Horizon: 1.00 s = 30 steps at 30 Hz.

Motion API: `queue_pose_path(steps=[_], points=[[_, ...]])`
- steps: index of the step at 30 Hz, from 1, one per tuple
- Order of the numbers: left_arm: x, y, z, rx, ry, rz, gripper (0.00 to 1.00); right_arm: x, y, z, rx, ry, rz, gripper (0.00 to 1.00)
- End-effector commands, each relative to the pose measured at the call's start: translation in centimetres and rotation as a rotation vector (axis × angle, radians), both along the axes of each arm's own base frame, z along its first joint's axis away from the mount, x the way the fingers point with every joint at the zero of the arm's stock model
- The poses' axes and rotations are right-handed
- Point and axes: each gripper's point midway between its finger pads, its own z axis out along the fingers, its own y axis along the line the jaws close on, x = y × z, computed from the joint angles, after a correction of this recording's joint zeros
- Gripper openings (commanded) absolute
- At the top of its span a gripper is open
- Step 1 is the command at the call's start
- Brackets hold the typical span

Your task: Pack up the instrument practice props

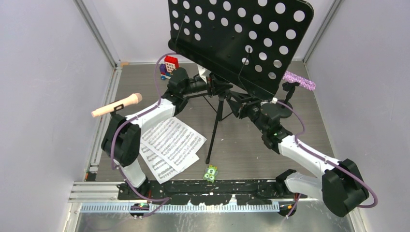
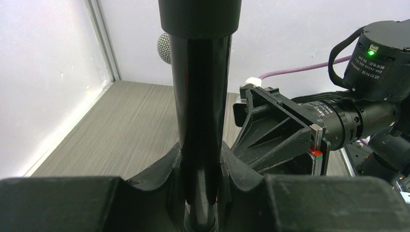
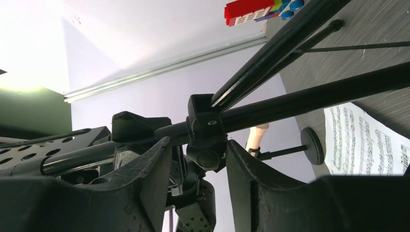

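Observation:
The black perforated music desk stands tilted on its pole and tripod legs mid-table. My left gripper is shut on that pole, fingers pressed against both sides. My right gripper reaches in from the other side. Its fingers straddle the stand's clamp knob with a gap left on one side. White sheet-music pages lie on the table. The pink microphone sits on a mount at the left. The purple-glitter microphone is at the back right.
A red-blue toy brick vehicle stands at the back behind the left arm. A small green square piece lies near the front edge. Walls close in left and right. The tripod legs spread over the table's middle.

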Motion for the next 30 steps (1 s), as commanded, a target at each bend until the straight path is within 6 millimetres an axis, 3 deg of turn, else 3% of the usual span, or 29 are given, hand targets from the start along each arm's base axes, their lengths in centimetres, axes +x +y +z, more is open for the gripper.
queue_pose_path(steps=[1,3,6,10,16,20,23,30], points=[[-2.0,-0.6,-8.3,0.182,0.25,-0.071,0.0,-0.1,0.0,3.7,0.095,-0.071,0.007,0.51],[-1.9,-0.7,-8.2,0.182,0.251,-0.073,0.0,-0.1,-0.1,3.4,0.095,-0.056,0.004,0.62],[-1.9,-0.7,-8.2,0.181,0.255,-0.074,0.0,-0.1,-0.1,3.1,0.112,-0.038,-0.001,0.64],[-1.9,-0.7,-8.2,0.179,0.255,-0.074,0.0,0.1,-0.2,3.0,0.131,-0.023,-0.006,0.43],[-1.9,-0.7,-8.1,0.179,0.256,-0.074,0.0,0.2,-0.2,2.6,0.134,-0.01,-0.006,0.3],[-1.9,-0.7,-8.1,0.18,0.258,-0.074,0.0,0.1,-0.2,2.0,0.105,-0.012,-0.008,0.01],[-1.9,-0.8,-7.9,0.179,0.256,-0.077,0.0,0.2,-0.2,1.4,0.013,-0.042,-0.014,0.01],[-2.0,-0.8,-7.7,0.185,0.257,-0.085,0.0,0.9,1.2,0.4,-0.38,-0.263,0.06,0.01]])
